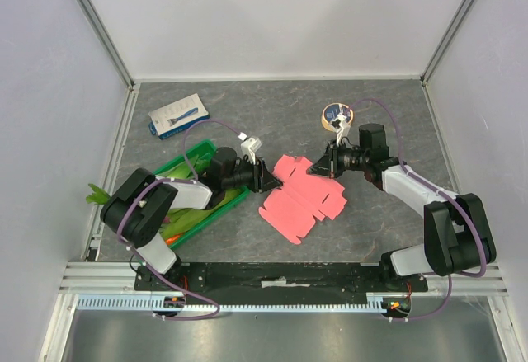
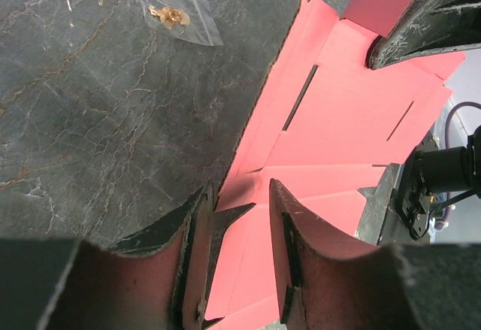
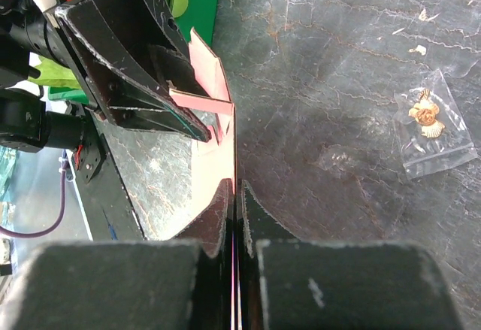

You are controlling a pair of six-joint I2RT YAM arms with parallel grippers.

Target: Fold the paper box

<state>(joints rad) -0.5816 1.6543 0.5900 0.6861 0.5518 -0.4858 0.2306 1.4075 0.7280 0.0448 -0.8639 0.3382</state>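
Fingers [image 2: 297, 221] of my left gripper [image 1: 268, 182] stand half parted around a flap of the paper box [image 1: 301, 204]; if they pinch it, I cannot tell. This pink card is held tilted above the table [image 1: 371, 238] between both grippers. My right gripper [image 1: 318, 166] is clenched on its thin edge.

Overhead looks down; wrist cameras closely share the paper box [image 2: 338, 119].
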